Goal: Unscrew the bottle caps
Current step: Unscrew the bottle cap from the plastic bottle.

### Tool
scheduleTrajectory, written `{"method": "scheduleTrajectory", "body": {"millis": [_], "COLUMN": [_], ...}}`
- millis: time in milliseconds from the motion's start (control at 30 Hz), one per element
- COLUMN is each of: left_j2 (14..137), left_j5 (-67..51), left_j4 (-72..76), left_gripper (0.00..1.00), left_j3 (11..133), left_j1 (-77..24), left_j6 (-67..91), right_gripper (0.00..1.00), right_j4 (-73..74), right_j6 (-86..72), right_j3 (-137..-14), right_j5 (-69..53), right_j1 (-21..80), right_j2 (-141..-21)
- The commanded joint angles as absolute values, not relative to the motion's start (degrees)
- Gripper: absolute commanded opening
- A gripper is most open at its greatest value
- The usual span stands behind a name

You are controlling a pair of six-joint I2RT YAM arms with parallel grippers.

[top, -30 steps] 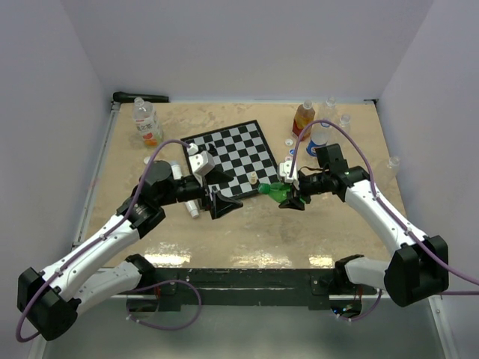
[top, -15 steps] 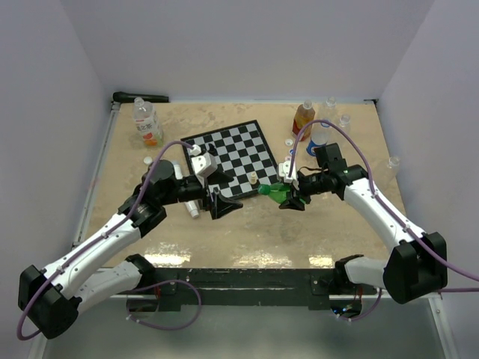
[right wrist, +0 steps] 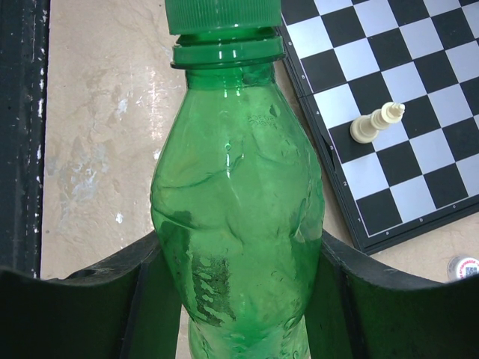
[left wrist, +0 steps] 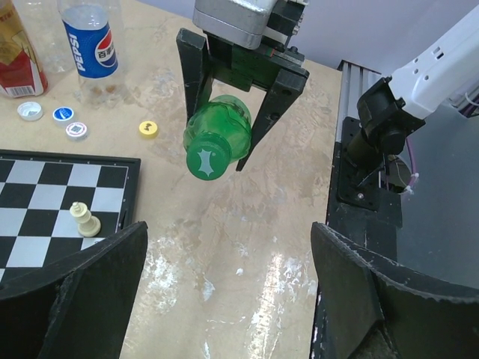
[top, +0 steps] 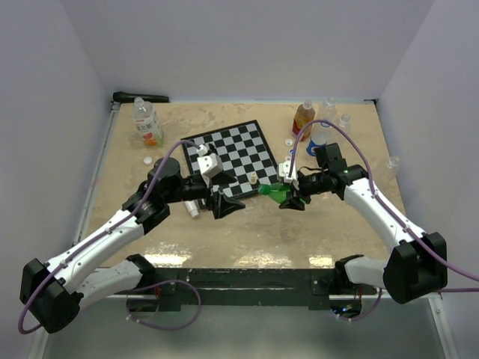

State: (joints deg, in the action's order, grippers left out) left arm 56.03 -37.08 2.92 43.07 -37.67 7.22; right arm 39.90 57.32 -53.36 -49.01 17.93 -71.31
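My right gripper (top: 290,194) is shut on the body of a green bottle (top: 272,192) and holds it level above the table, cap end towards the left arm. In the right wrist view the bottle (right wrist: 239,217) fills the space between the fingers, and its green cap (right wrist: 221,15) is on the neck. My left gripper (top: 227,203) is open and empty, facing the cap from a short way off. In the left wrist view the cap (left wrist: 208,159) is ahead of my wide-apart fingers (left wrist: 82,292), not between them.
A chessboard (top: 232,153) with a white chess piece (left wrist: 86,221) lies behind the grippers. A Pepsi bottle (left wrist: 90,45), an orange-labelled bottle (left wrist: 15,56) and loose caps (left wrist: 148,129) stand at the back right. Another bottle (top: 147,122) stands back left. The table's front edge (left wrist: 352,172) is close.
My left gripper has shifted slightly right, towards the bottle's cap, still open. The right gripper and the green bottle have not moved.
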Motion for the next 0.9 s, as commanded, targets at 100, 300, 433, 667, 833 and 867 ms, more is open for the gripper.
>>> {"method": "scheduleTrajectory", "body": {"millis": [100,300,433,667,833,867], "left_j2": [56.95,57.04,57.48,58.53,60.2,60.55], "left_j5": [-36.83,-35.86,-35.86,-36.12,-36.91,-37.35], "left_j4": [3.87,0.62,-1.83,-1.32,1.75,2.28], "left_gripper": [0.93,0.93,0.93,0.93,0.93,0.93], "left_j3": [45.62,46.93,47.99,48.43,49.04,49.13], "left_j1": [-38.5,-38.76,-38.67,-38.76,-38.76,-38.76], "left_j6": [5.19,1.33,-1.39,-3.34,-4.04,-4.13], "right_gripper": [0.04,0.04,0.04,0.04,0.04,0.03], "right_j4": [40.6,40.69,40.87,41.04,41.4,41.4], "right_j6": [58.36,58.62,58.8,58.97,59.33,59.41], "right_j3": [-55.9,-55.99,-55.99,-56.07,-56.16,-56.16], "right_j5": [-50.36,-50.36,-50.27,-50.27,-50.45,-50.45], "right_j1": [17.67,17.67,17.67,17.67,17.67,17.67], "right_j2": [-71.81,-71.9,-71.98,-72.24,-72.33,-72.33]}}
